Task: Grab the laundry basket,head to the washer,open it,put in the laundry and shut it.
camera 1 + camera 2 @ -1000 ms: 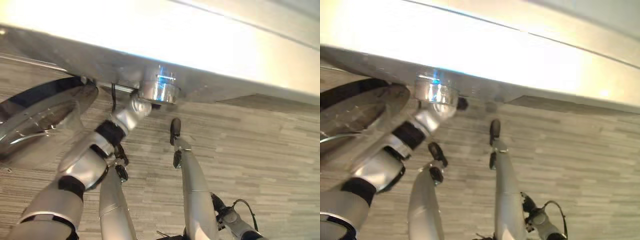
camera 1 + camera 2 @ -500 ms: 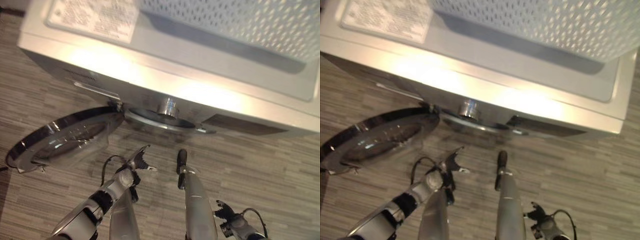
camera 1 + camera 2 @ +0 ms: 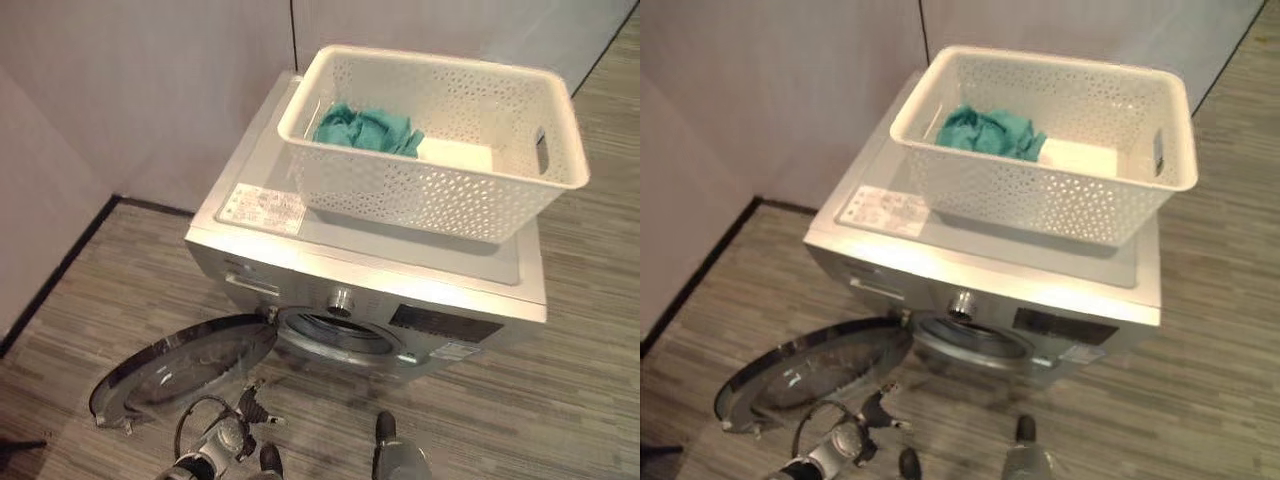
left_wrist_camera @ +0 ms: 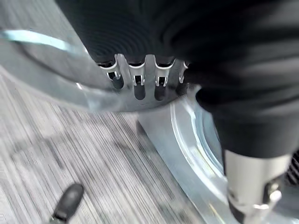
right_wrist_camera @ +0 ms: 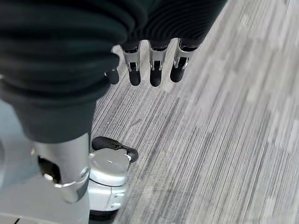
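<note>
White perforated basket (image 3: 440, 190) is sitting on top of the washer (image 3: 300, 265), teal laundry (image 3: 365, 128) lying inside at its 10 o'clock corner. Washer door (image 3: 180, 368) is hanging wide open at 8 o'clock from the drum opening (image 3: 335, 335). Left hand (image 4: 140, 79) is hovering just beside the door, fingers relaxed, gripping nothing. Right hand (image 5: 152, 63) is hanging over the floor (image 5: 224, 130), fingers loosely straight, holding nothing.

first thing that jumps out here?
The white laundry basket sitting on top of the washer, with teal laundry still inside. Below it the washer door hangs wide open toward the floor, with the left hand low beside it.
</note>
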Robot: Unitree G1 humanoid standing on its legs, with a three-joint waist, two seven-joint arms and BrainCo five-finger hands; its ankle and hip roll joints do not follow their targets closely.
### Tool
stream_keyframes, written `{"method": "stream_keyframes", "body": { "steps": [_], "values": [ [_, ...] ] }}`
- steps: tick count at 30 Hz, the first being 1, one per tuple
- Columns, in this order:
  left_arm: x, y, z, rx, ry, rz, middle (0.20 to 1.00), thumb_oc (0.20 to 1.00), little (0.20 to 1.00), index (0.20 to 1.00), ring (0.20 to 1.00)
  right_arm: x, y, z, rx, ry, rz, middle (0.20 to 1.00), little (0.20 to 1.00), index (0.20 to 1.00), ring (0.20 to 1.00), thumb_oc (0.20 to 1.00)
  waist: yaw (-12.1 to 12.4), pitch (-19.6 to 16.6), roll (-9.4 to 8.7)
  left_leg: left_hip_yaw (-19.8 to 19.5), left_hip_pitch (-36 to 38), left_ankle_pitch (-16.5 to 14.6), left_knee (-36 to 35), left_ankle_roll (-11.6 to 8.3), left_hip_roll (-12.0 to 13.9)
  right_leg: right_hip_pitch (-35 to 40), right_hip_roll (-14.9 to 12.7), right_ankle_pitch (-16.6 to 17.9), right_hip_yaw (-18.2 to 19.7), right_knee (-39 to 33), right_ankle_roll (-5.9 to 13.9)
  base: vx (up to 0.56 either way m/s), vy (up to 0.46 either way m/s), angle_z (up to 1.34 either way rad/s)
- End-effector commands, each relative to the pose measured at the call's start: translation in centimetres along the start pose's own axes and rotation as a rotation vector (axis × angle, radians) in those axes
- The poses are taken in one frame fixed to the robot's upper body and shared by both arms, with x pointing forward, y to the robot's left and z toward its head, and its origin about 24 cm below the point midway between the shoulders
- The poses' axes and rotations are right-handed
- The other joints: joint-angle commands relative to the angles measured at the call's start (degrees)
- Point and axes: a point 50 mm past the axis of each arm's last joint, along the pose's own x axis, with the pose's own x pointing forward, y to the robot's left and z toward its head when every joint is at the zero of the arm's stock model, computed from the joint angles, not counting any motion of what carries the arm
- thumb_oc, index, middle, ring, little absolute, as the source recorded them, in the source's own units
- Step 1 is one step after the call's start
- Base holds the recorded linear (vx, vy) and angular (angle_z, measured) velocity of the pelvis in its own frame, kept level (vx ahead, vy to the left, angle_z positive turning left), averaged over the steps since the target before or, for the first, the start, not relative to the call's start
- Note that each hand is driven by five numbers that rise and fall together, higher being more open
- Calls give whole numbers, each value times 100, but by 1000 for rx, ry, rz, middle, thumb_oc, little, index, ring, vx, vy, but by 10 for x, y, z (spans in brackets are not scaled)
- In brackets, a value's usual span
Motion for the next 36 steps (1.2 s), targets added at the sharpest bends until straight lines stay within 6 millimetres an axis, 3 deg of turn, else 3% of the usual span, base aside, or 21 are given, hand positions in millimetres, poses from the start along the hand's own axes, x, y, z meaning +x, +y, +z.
{"method": "stream_keyframes", "body": {
  "steps": [1, 5, 9, 14, 17, 18, 19, 20, 21, 23, 24, 25, 26, 28, 29, 30, 31, 33, 34, 35, 36],
  "values": [
    [3, 16, -2, -84, 12, 36, 1000, 1000, 1000, 1000, 1000, -2, -9, -23, 27, 104, -16, 1000, 1000, 1000, 1000, 1000, -76, 99, -217, -18, 443, -173, -42, -197, 61, 19, -212, 720, 593, -751, 486, 62, 38, -10],
    [0, 14, -9, -140, 33, 42, 1000, 1000, 1000, 1000, 1000, -4, -8, -35, 57, 138, -14, 1000, 1000, 1000, 1000, 1000, -53, -42, -222, 51, 549, -142, -206, -188, 7, 135, -255, 819, 548, -931, 540, 5, 11, -21],
    [-4, 4, -28, -326, 139, 47, 1000, 1000, 1000, 1000, 1000, -4, -3, -32, 270, 131, -27, 1000, 1000, 1000, 1000, 1000, -46, -217, -323, -169, 477, -92, -227, -198, -23, 333, -347, 777, 387, -920, 536, 27, -16, 11],
    [-9, 0, -40, -332, 181, 34, 1000, 1000, 1000, 1000, 1000, -3, -27, -25, 423, 100, -108, 1000, 1000, 1000, 1000, 1000, -14, -326, -342, -272, 409, -90, -227, -237, -4, 436, -346, 762, 311, -1021, 538, 32, -11, 18],
    [-12, 3, -49, -340, 203, 38, 1000, 1000, 1000, 1000, 1000, -7, -73, -18, 495, 58, -232, 1000, 1000, 1000, 1000, 1000, 48, -400, -365, -315, 369, -74, -227, -261, 17, 473, -335, 765, 272, -1057, 550, 32, -19, 10],
    [-12, 4, -51, -336, 205, 42, 1000, 1000, 1000, 1000, 1000, -11, -101, -2, 529, -12, -306, 1000, 1000, 1000, 1000, 1000, 93, -408, -379, -343, 350, -60, -227, -268, 23, 492, -328, 760, 260, -1067, 552, 12, -30, 13],
    [-12, 9, -52, -337, 197, 54, 1000, 1000, 1000, 1000, 1000, -26, -155, 27, 539, -130, -431, 1000, 1000, 1000, 1000, 1000, 177, -425, -412, -399, 295, -37, -227, -291, 29, 506, -334, 757, 212, -1088, 567, 5, -23, 11],
    [-12, 9, -52, -338, 196, 54, 1000, 1000, 1000, 1000, 1000, -26, -156, 27, 539, -131, -432, 1000, 1000, 1000, 1000, 1000, 171, -422, -401, -404, 294, -38, -227, -291, 32, 508, -331, 755, 206, -1087, 567, 3, -22, 5],
    [-12, 10, -52, -332, 192, 55, 1000, 1000, 1000, 1000, 1000, -37, -181, 38, 532, -179, -504, 1000, 1000, 1000, 1000, 1000, 203, -438, -420, -424, 277, -28, -227, -299, 36, 514, -331, 749, 184, -1094, 572, 1, -8, 5],
    [-13, 10, -54, -314, 192, 51, 1000, 1000, 1000, 1000, 1000, -73, -244, 51, 597, -269, -680, 1000, 1000, 1000, 1000, 1000, 243, -459, -428, -471, 238, -14, -227, -335, 57, 535, -314, 727, 141, -1101, 586, 20, -12, 15],
    [-14, 8, -56, -301, 194, 40, 1000, 1000, 1000, 1000, 1000, -102, -281, 53, 640, -324, -791, 1000, 1000, 1000, 1000, 1000, 248, -481, -444, -484, 247, -26, -227, -355, 83, 571, -303, 701, 122, -1101, 592, 22, -8, 24],
    [-14, 8, -55, -301, 192, 40, 1000, 1000, 1000, 1000, 1000, -102, -281, 53, 641, -325, -792, 1000, 1000, 1000, 1000, 1000, 245, -494, -444, -491, 217, -4, -227, -352, 72, 545, -313, 717, 120, -1101, 590, 33, -5, 22],
    [-17, 5, -61, -290, 206, 27, 1000, 1000, 1000, 1000, 1000, -181, -351, 53, 687, -452, -1022, 1000, 1000, 1000, 1000, 1000, 225, -536, -498, -499, 214, 13, -227, -389, 101, 555, -301, 715, 95, -1101, 608, 13, -4, 18],
    [-18, 4, -63, -286, 210, 24, 1000, 1000, 1000, 1000, 1000, -250, -388, 61, 659, -547, -1186, 1000, 1000, 1000, 1000, 1000, 212, -574, -550, -485, 191, 35, -227, -414, 121, 528, -284, 731, 109, -1101, 615, 9, -7, 19],
    [-18, 9, -66, -274, 213, 37, 1000, 1000, 1000, 1000, 1000, -304, -407, 65, 672, -637, -1303, 1000, 1000, 1000, 1000, 1000, 229, -605, -613, -428, 168, 49, -227, -442, 146, 465, -266, 747, 157, -1101, 625, -7, -3, 14],
    [-19, 9, -66, -277, 214, 38, 1000, 1000, 1000, 1000, 1000, -304, -407, 67, 670, -639, -1302, 1000, 1000, 1000, 1000, 1000, 217, -610, -607, -425, 166, 48, -227, -442, 146, 461, -265, 748, 160, -1101, 625, 0, 0, 0],
    [-20, 15, -71, -268, 224, 59, 1000, 1000, 1000, 1000, 1000, -351, -417, 69, 703, -750, -1396, 1000, 1000, 1000, 1000, 1000, 233, -631, -690, -391, 158, 46, -227, -459, 167, 416, -242, 749, 199, -1101, 629, 1, -5, -12],
    [-21, 19, -74, -248, 227, 70, 1000, 1000, 1000, 1000, 1000, -378, -420, 77, 731, -871, -1431, 1000, 1000, 1000, 1000, 1000, 291, -642, -780, -351, 164, 43, -227, -470, 178, 401, -228, 745, 232, -1101, 626, 10, -2, -12],
    [-21, 19, -74, -253, 230, 70, 1000, 1000, 1000, 1000, 1000, -379, -420, 81, 727, -876, -1429, 1000, 1000, 1000, 1000, 1000, 269, -646, -769, -339, 171, 41, -227, -470, 177, 399, -227, 746, 244, -1101, 626, 8, 4, -8],
    [-21, 25, -76, -225, 226, 83, 1000, 1000, 1000, 1000, 1000, -397, -418, 107, 734, -1051, -1409, 1000, 1000, 1000, 1000, 1000, 349, -637, -903, -337, 165, 44, -227, -463, 186, 389, -214, 739, 245, -1101, 621, -2, 6, -9],
    [-21, 25, -76, -220, 225, 82, 1000, 1000, 1000, 1000, 1000, -402, -414, 127, 716, -1124, -1380, 1000, 1000, 1000, 1000, 1000, 339, -642, -937, -329, 168, 44, -227, -460, 187, 383, -213, 740, 257, -1101, 618, -1, 8, -11]
  ]
}}
